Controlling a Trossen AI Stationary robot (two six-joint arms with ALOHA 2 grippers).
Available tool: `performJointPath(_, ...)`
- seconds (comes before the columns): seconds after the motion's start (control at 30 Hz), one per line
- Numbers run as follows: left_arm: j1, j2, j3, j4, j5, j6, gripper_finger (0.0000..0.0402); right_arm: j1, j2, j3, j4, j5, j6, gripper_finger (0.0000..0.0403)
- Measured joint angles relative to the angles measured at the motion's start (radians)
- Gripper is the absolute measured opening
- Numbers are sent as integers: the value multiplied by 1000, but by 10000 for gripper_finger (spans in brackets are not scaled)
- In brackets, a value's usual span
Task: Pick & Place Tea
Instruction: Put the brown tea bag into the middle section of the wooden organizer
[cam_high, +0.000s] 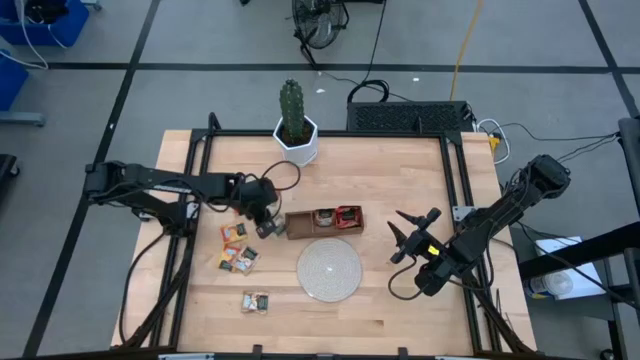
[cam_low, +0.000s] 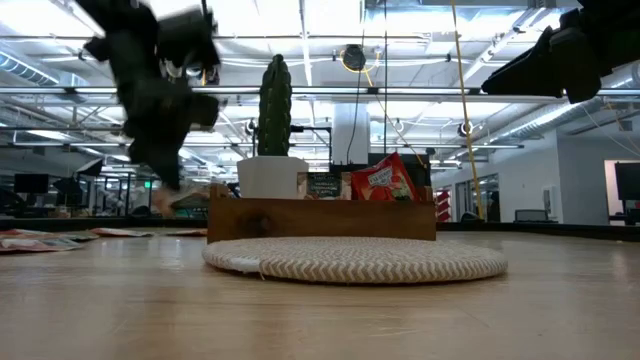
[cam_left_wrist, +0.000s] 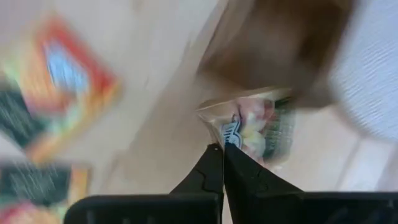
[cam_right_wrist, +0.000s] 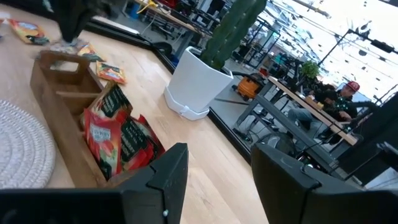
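At tray's (cam_high: 300, 226) nine o'clock end I see left gripper (cam_high: 268, 228) pinching green tea sachet (cam_left_wrist: 258, 124). Loose sachets (cam_high: 238, 248) at its seven o'clock. Right gripper (cam_high: 400, 238) waits, fingers apart, at disc's (cam_high: 328, 270) three o'clock.

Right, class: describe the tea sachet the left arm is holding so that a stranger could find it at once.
Start at the brown three-compartment wooden tray in the table's middle. Just off its left end, the left gripper has its fingers shut on one small flat tea sachet. Unlike the loose sachets lying flat nearby, it is pinched by its edge.
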Motion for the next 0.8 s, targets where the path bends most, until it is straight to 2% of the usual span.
performJointPath(0.1, -54, -35, 84, 40, -125, 64, 3, -18, 0, 0, 33, 0, -7, 160)
performJointPath(0.2, -107, -52, 141, 187, -260, 157, 3, -50, 0, 0, 103, -2, -66, 160)
performJointPath(0.33, -144, -52, 196, 196, -311, 256, 2, -86, 0, 0, 220, -36, -188, 160)
performJointPath(0.53, -156, -47, 206, 216, -414, 275, 1, -144, 0, 0, 383, -177, -345, 160)
performJointPath(0.6, -161, -30, 206, 289, -455, 296, 1, -176, 0, 0, 440, -238, -394, 160)
performJointPath(0.8, -182, 53, 207, 553, -457, 419, 1, -309, 1, 0, 641, -510, -569, 160)
